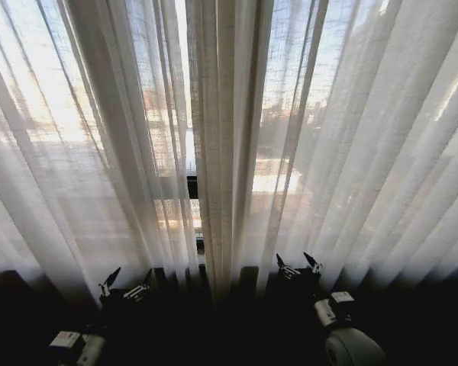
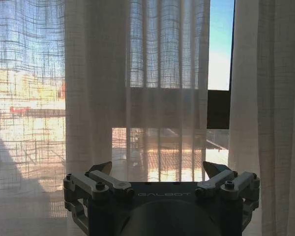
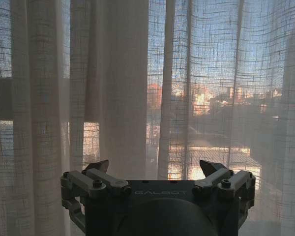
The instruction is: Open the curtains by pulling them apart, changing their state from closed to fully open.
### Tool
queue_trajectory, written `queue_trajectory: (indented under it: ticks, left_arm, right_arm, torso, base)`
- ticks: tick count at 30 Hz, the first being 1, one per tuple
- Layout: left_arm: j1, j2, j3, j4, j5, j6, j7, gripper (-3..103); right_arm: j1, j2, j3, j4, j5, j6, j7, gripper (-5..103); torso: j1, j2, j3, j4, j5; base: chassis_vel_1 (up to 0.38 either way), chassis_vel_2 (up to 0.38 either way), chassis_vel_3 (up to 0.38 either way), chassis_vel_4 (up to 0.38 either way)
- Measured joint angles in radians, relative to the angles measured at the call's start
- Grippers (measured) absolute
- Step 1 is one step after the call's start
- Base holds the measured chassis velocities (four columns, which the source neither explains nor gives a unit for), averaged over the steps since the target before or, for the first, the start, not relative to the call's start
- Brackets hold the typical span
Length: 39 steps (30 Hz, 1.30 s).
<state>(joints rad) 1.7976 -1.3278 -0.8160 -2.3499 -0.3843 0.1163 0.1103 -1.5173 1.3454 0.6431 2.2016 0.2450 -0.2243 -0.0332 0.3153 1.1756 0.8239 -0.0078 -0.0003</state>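
Two sheer off-white curtains hang across the window, the left panel [image 1: 99, 145] and the right panel [image 1: 343, 152]. Their inner edges nearly meet at the middle, with a narrow slit of bare glass [image 1: 189, 137] between them. My left gripper [image 1: 128, 280] is open, low and just in front of the left panel's folds [image 2: 96, 98]. My right gripper [image 1: 298, 264] is open too, facing the right panel's pleats [image 3: 123, 88]. Neither gripper holds any fabric.
A dark window frame bar [image 2: 232, 49] shows through the gap between the panels. Behind the fabric lie a bright sky and city buildings [image 3: 201, 98]. The floor under the arms is dark.
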Motion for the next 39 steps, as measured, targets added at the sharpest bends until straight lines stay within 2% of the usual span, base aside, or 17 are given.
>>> queue_trajectory:
  ticks: [19, 39]
  left_arm:
    - [0.013, -0.015, -0.001, -0.011, 0.004, -0.016, 0.0, 100]
    - [0.017, -0.032, 0.007, -0.024, 0.031, -0.014, 0.0, 100]
  right_arm:
    - [-0.007, 0.002, -0.004, -0.01, -0.048, 0.007, -0.021, 100]
    - [-0.013, -0.006, 0.002, -0.011, -0.046, 0.009, -0.02, 100]
  torso:
    - [-0.001, 0.0, 0.0, 0.0001, 0.0006]
    - [-0.001, 0.0, 0.0, 0.0001, 0.0006]
  base:
    - [0.006, -0.005, -0.005, 0.008]
    - [0.116, 0.112, -0.112, -0.12]
